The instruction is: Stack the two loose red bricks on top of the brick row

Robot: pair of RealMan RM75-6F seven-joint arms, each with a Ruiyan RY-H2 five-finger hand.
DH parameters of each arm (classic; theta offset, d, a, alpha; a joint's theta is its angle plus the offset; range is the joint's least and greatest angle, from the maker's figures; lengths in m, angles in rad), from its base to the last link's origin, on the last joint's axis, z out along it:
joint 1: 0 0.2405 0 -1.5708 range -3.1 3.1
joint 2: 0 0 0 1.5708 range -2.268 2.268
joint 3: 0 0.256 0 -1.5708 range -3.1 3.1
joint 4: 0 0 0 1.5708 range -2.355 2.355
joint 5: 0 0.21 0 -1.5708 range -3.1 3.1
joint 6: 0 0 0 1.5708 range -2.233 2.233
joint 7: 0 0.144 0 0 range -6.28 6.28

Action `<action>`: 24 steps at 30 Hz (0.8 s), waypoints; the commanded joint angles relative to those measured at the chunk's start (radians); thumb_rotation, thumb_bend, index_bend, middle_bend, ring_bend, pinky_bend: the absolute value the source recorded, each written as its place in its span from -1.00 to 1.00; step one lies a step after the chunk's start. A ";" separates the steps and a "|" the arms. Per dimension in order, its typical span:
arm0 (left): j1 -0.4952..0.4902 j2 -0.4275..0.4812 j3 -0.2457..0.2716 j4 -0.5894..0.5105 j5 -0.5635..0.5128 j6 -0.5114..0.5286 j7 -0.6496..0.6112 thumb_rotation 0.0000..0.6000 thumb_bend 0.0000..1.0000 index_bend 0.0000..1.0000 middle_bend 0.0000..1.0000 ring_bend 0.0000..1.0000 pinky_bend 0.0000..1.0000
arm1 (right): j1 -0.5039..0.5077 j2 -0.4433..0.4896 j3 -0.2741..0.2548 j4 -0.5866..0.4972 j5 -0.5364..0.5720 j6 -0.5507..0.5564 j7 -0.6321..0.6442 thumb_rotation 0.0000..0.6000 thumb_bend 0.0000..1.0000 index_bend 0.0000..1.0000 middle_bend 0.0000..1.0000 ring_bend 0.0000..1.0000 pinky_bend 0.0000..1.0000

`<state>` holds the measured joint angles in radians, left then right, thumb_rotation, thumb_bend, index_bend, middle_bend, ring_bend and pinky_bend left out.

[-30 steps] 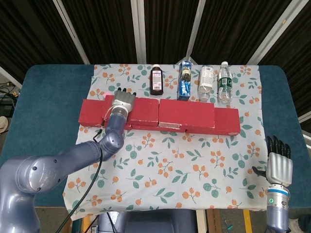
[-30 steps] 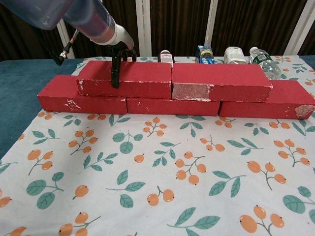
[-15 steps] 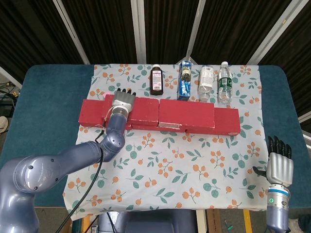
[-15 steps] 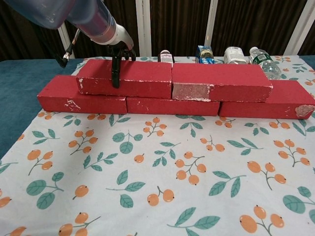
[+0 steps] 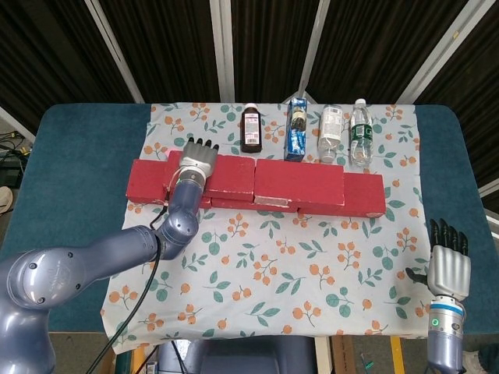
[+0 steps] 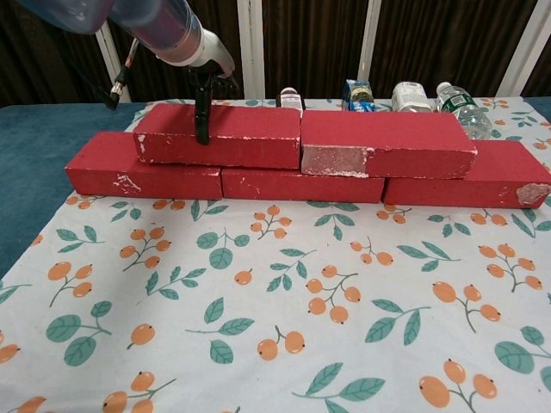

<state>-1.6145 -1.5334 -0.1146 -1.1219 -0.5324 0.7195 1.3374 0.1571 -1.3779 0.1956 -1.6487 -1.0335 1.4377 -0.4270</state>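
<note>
On the row: both bricks stacked; left hand, lifting slightly, open over left brick; right hand idle, open.

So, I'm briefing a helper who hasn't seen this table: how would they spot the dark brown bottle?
Behind the red brick row stand four containers. The dark brown bottle is leftmost, beside the blue carton; the only dark one, with a white label.
</note>
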 commanded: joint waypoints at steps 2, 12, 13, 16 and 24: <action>0.007 0.013 -0.015 -0.021 -0.002 0.015 0.010 1.00 -1.00 -1.00 -1.00 -1.00 -0.93 | 0.000 0.000 0.000 -0.001 0.002 0.000 -0.003 1.00 -0.70 -1.00 -1.00 -1.00 -1.00; 0.016 0.073 -0.058 -0.094 -0.018 0.052 0.036 1.00 -1.00 -1.00 -1.00 -1.00 -0.92 | 0.001 -0.001 0.001 0.000 0.009 0.000 -0.007 1.00 -0.70 -1.00 -1.00 -1.00 -1.00; 0.018 0.084 -0.063 -0.106 -0.016 0.059 0.034 1.00 -1.00 -1.00 -1.00 -1.00 -0.92 | 0.001 -0.001 0.001 0.000 0.009 -0.001 -0.008 1.00 -0.70 -1.00 -1.00 -1.00 -1.00; 0.034 0.124 -0.072 -0.148 -0.010 0.082 0.024 1.00 -1.00 -1.00 -1.00 -1.00 -0.92 | 0.001 -0.001 0.001 -0.001 0.008 0.000 -0.004 1.00 -0.70 -1.00 -1.00 -1.00 -1.00; 0.121 0.257 -0.075 -0.296 0.057 0.102 -0.045 1.00 -1.00 -0.95 -0.81 -1.00 -0.92 | -0.002 0.002 0.003 -0.002 0.006 0.002 0.007 1.00 -0.70 -1.00 -1.00 -1.00 -1.00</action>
<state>-1.5205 -1.3085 -0.1899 -1.3831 -0.4990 0.8159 1.3164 0.1555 -1.3763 0.1982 -1.6504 -1.0271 1.4392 -0.4199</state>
